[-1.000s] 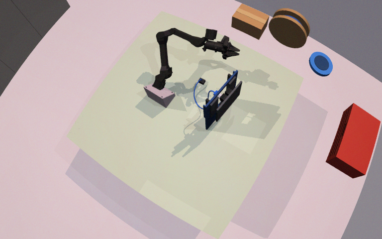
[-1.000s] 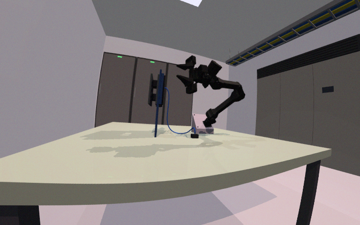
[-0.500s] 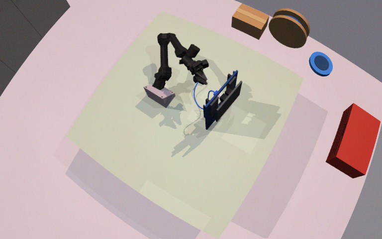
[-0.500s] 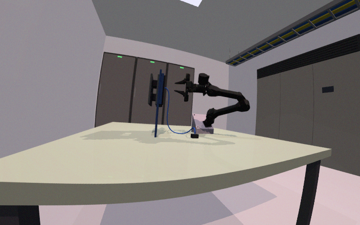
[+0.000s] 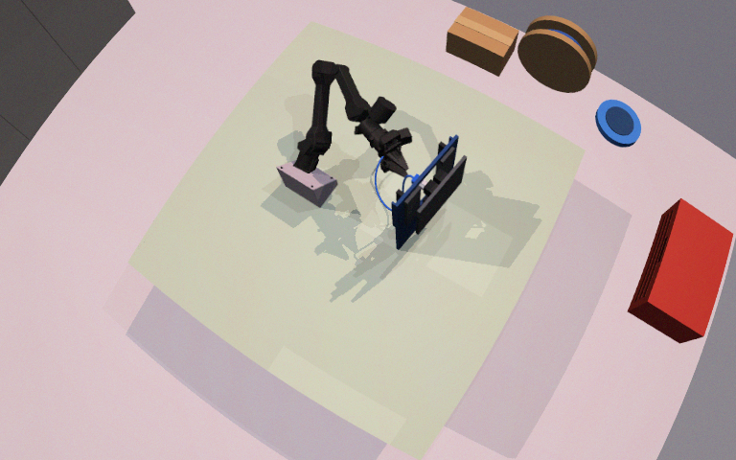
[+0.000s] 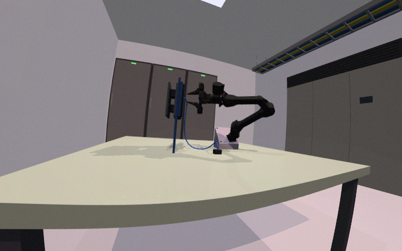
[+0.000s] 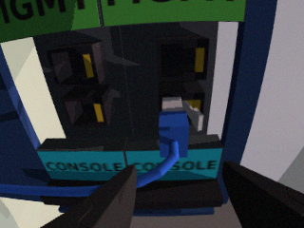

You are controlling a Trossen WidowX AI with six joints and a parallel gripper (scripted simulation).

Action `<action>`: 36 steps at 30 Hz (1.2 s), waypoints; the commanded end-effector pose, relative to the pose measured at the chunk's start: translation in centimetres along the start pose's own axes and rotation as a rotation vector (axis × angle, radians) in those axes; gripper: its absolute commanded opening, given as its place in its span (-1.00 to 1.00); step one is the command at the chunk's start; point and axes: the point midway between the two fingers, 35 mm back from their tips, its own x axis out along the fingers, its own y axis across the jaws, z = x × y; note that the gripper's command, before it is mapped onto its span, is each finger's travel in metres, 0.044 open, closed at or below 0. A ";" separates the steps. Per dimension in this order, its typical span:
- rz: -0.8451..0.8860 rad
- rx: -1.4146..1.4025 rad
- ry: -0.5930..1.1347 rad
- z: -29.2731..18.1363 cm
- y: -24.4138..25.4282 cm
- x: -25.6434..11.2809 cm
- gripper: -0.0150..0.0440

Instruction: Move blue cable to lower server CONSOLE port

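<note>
My gripper has its fingers apart with nothing between them, facing the rack, and the plug lies just ahead of the tips, seated in a port, its body pointing out towards me, so I judge the next move is straight forward along that axis before squeezing. I count one arm, one plug on one blue cable, and, in the wrist view, four port openings and two CONSOLE labels.
</note>
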 end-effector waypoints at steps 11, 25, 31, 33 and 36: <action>-0.010 0.005 0.001 0.6 -0.4 2.0 0.32; -0.011 0.005 0.000 1.2 -0.4 4.1 0.32; -0.011 0.005 -0.001 1.4 -0.3 5.0 0.32; -0.012 0.005 -0.001 1.5 -0.3 5.3 0.32; -0.012 0.005 -0.001 1.6 -0.3 5.8 0.32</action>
